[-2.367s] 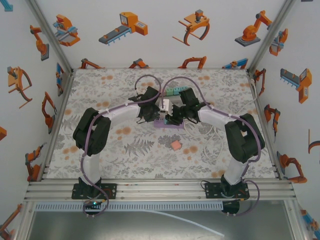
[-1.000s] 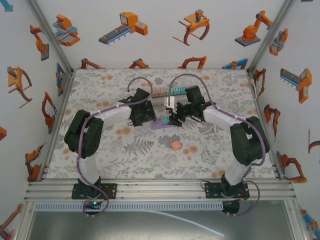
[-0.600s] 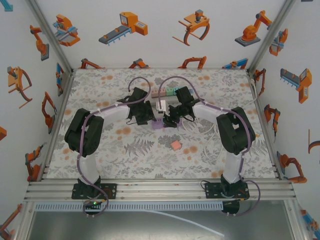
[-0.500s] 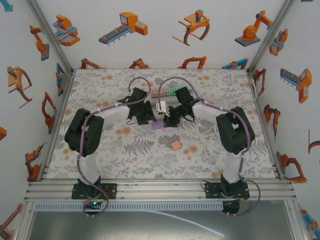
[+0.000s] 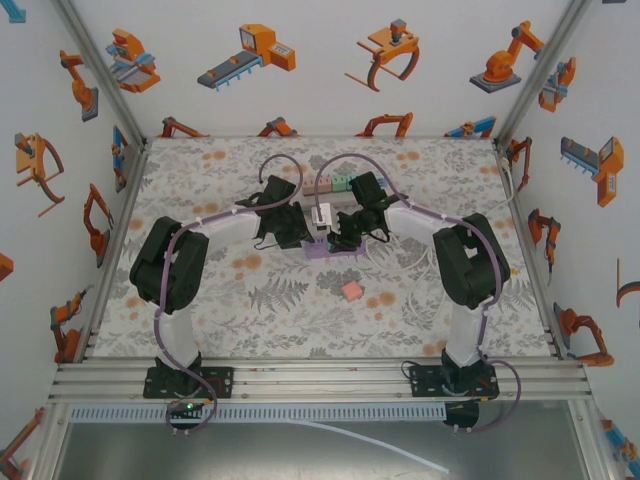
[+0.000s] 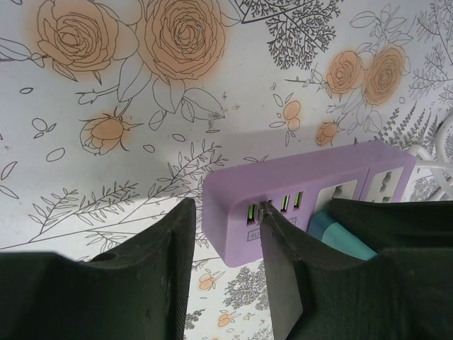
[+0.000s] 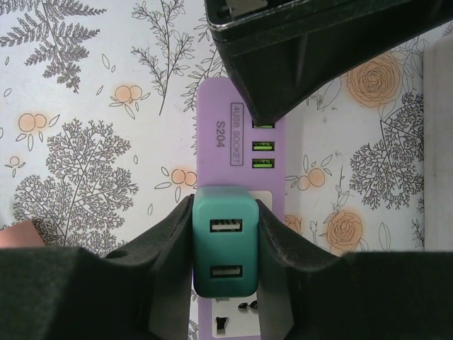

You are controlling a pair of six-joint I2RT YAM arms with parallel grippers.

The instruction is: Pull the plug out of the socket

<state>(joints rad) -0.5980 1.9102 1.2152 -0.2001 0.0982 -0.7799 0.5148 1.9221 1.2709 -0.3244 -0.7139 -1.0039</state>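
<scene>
The right gripper (image 7: 225,212) has its jaws clenched on the plug (image 7: 225,244), one pad flat against each side. The plug (teal, two USB slots on its face) sits in the socket (image 7: 212,99), just beside the socket's green ports. The left gripper (image 6: 226,205) is at the socket's port end with its jaws partly released: one finger (image 6: 279,269) rests on the socket's top by the ports, while the other hangs just off the end, possibly not touching. The socket lies flat on the table (image 6: 106,163).
</scene>
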